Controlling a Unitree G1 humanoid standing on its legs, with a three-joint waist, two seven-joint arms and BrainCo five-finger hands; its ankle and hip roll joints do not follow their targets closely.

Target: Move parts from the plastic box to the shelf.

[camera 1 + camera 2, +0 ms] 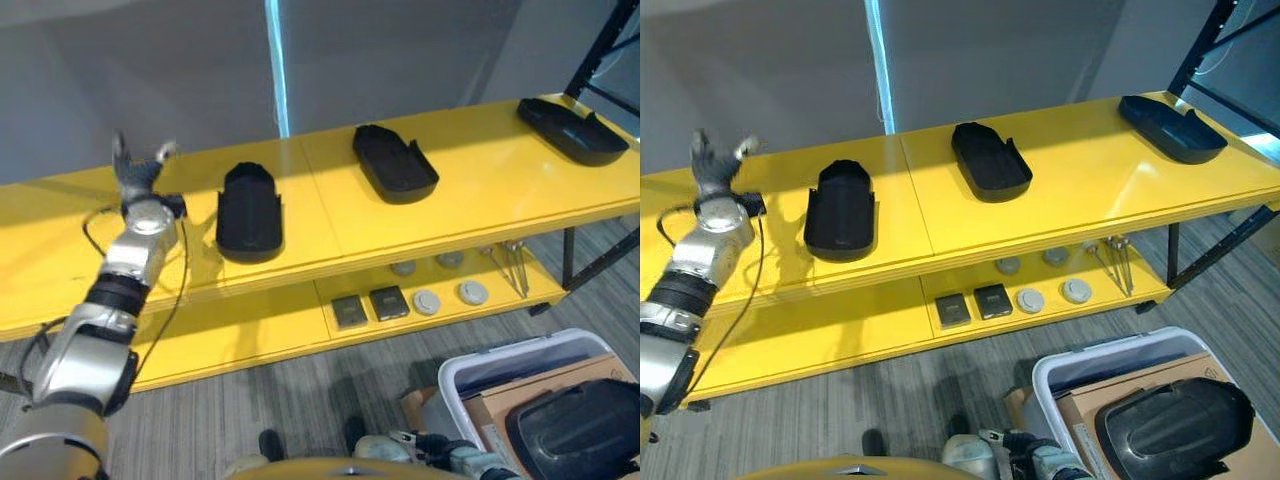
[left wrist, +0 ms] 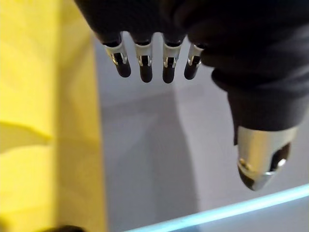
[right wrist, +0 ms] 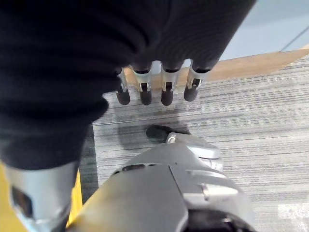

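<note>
- On the upper deck of the yellow two-level shelf (image 1: 470, 190), as seen in the left eye view, three black moulded plastic parts are laid out: one at the left (image 1: 248, 210), one in the middle (image 1: 394, 162), one at the far right (image 1: 572, 129). The left hand (image 1: 138, 175) is raised over the deck's left end, well apart from the nearest part, with fingers spread and nothing held.
- At the lower right of the right eye view, a translucent plastic box with a white rim (image 1: 1065, 365) is shown on the grey carpet; a further black part (image 1: 1173, 420) rests in it on brown cardboard (image 1: 1090, 410). Small grey discs (image 1: 1076, 291) and dark square blocks (image 1: 992, 300) are seen on the lower deck.
- Past the left hand's fingers (image 2: 145, 65) in the left wrist view, only grey wall and yellow deck are seen; fingers are straight, thumb apart.
- Over the carpet in the right wrist view, the right hand (image 3: 154, 87) is held with fingers straight and empty.
- Progress is judged as three parts placed, at least one left to fetch.
</note>
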